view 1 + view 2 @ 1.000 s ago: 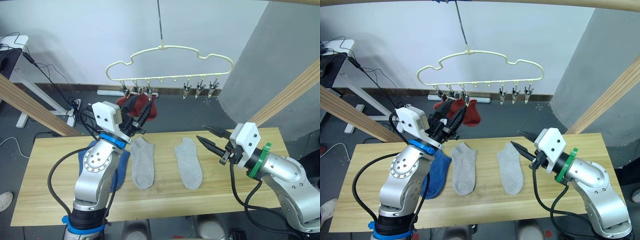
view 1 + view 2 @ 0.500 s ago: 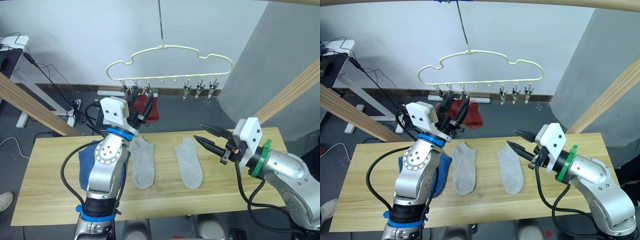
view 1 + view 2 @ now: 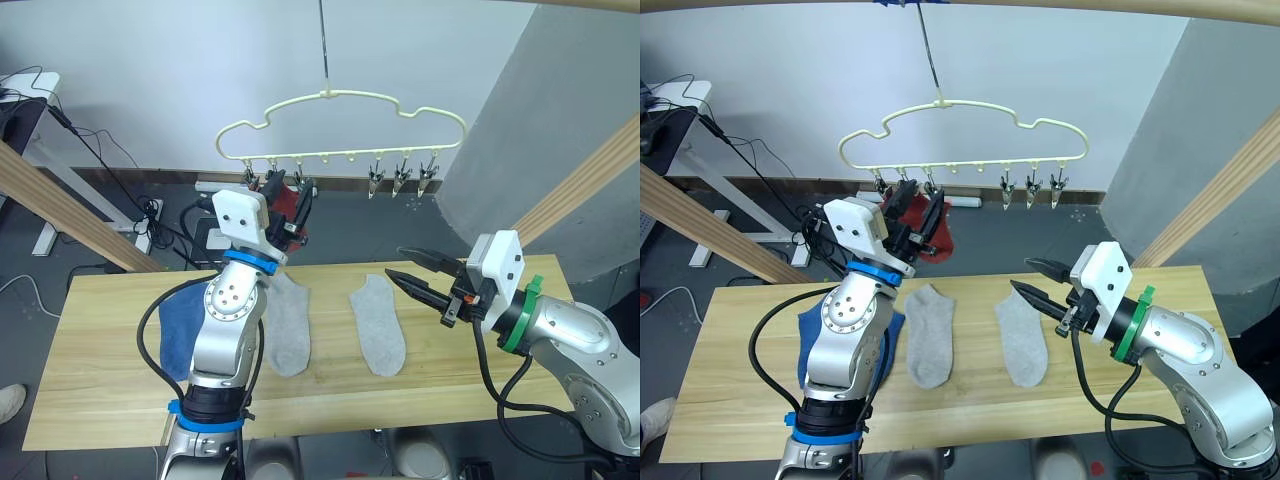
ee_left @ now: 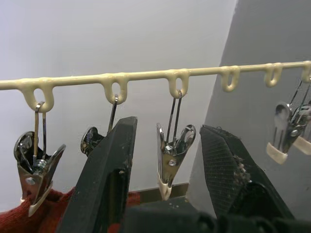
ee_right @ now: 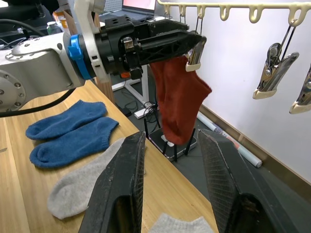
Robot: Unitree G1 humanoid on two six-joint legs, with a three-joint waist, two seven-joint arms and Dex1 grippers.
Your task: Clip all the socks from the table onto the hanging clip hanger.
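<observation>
Rust-red knit socks hang long axis vertical, toes down, from the clips at the nine o'clock end of the thin cream-yellow wire clip hanger, whose clip row runs from nine to three o'clock above the far edge of the pale plank worktop. Two light grey ankle socks lie flat on the worktop's middle, side by side, long axes running from twelve to six o'clock, slightly splayed. Two blue ankle socks lie together at their nine o'clock side, partly behind the left arm.

The left arm stands nearly upright from the worktop's near edge, wrist bent up so the left end effector reaches into the clip row, fingers apart, one small metal clip hanging between them, untouched as far as can be seen. The right arm reaches in low from four o'clock, forearm about level; the right end effector points toward nine o'clock above the worktop, fingers apart and empty, just at three o'clock of the grey pair.
</observation>
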